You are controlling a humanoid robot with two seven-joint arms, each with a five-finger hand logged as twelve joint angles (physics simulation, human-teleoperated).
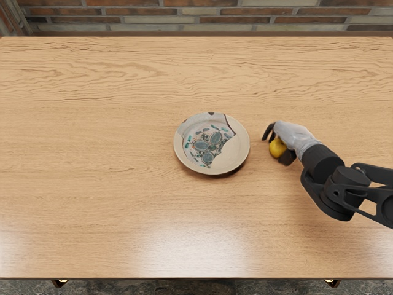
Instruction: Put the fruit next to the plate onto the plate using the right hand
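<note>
A cream plate [236, 153] with a blue-green pattern lies near the middle of the wooden table. To its right, on the table, sits a small yellow fruit [276, 147]. My right hand [281, 140] comes in from the right edge and covers the fruit from above and behind, its fingers curled around it. Only the fruit's left side shows past the hand. Fruit and hand are about a hand's width from the plate's right rim. The left arm is out of sight.
The wooden table [110, 184] stretches wide on all sides of the plate. A brick wall [196, 15] runs behind the far edge.
</note>
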